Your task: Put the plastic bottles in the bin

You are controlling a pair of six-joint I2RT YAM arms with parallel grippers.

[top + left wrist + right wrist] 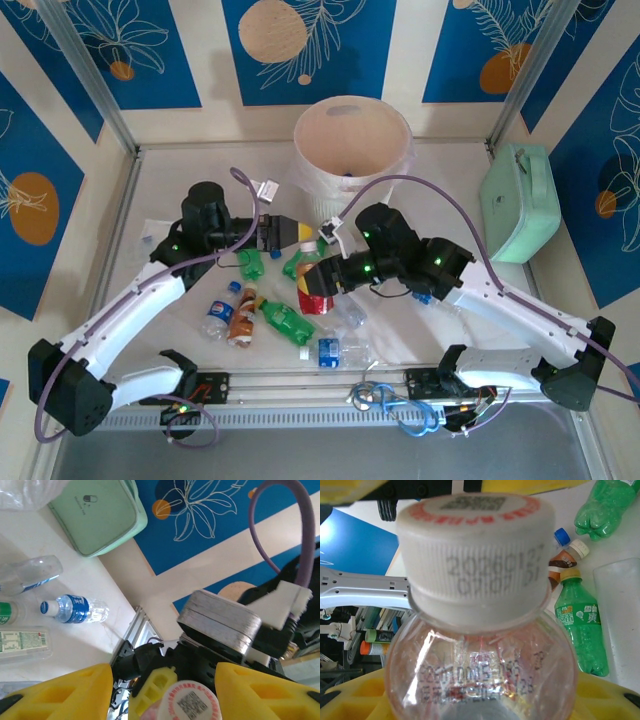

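**Handover pose.** The right tool [480, 702] is closed on the red-labelled bottle [480, 670] below its neck. The bottle's long axis points cap-first into the left tool [163, 675], whose part-open fingers straddle the white cap [186, 703] with gaps either side. The bin [312, 185] stands beyond both tools, at the far side of the counter [200, 180].

The bin [352, 140] is pinkish-white, the case [518, 200] mint-green. Blue walls [160, 50] carry white line flowers and orange discs. Several bottles are green; a cap [475, 555] white, red-ringed.
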